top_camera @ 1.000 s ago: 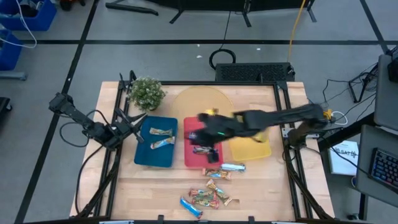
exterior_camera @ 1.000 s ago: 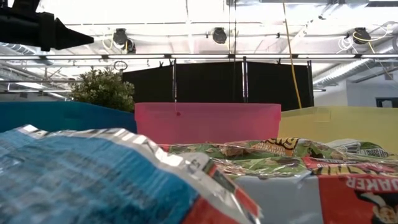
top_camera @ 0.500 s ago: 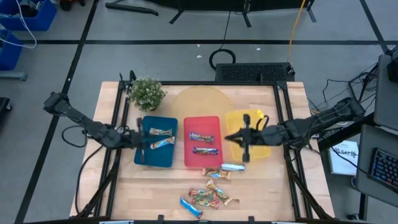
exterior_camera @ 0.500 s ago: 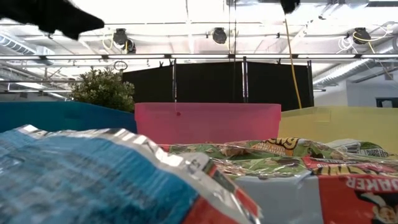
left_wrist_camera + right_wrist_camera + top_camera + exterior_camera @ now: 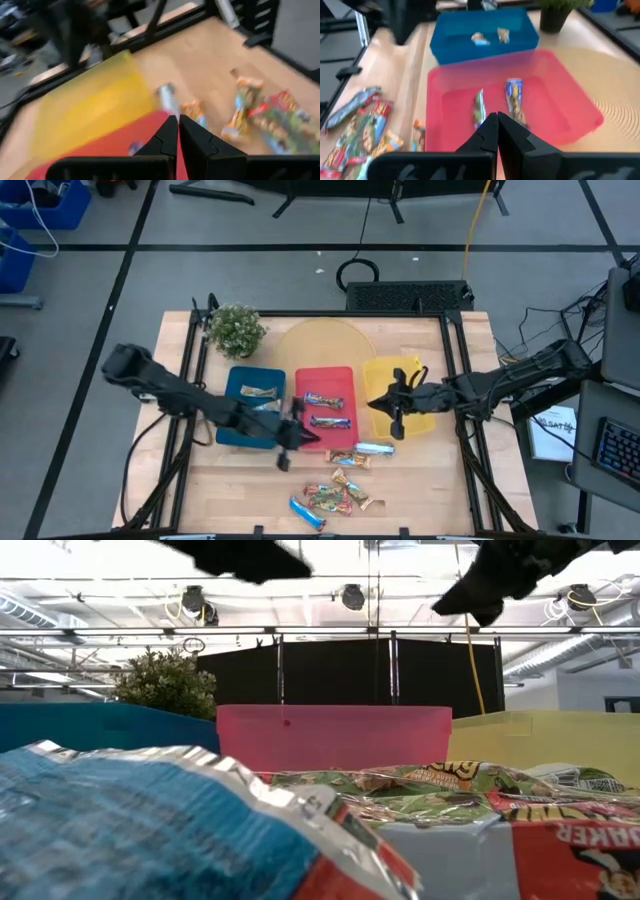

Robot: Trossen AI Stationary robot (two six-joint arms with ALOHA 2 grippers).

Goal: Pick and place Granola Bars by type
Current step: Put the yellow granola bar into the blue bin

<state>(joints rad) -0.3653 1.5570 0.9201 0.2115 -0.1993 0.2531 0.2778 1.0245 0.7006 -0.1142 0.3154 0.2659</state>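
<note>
- Bars point(image 5: 338, 485) loose in a pile on the table's front part, not yet sorted; two in blue tray point(image 5: 232, 428), two in red tray point(image 5: 303, 432), yellow tray point(image 5: 420, 423) looks empty.
- Left gripper point(image 5: 285, 448) over the red tray's front left corner, fingers pinched together, holding nothing; likely heading to the pile for the next pick.
- Right gripper point(image 5: 393, 412) above the yellow tray, jaws closed, nothing in them; seems parked clear of the left arm.
</note>
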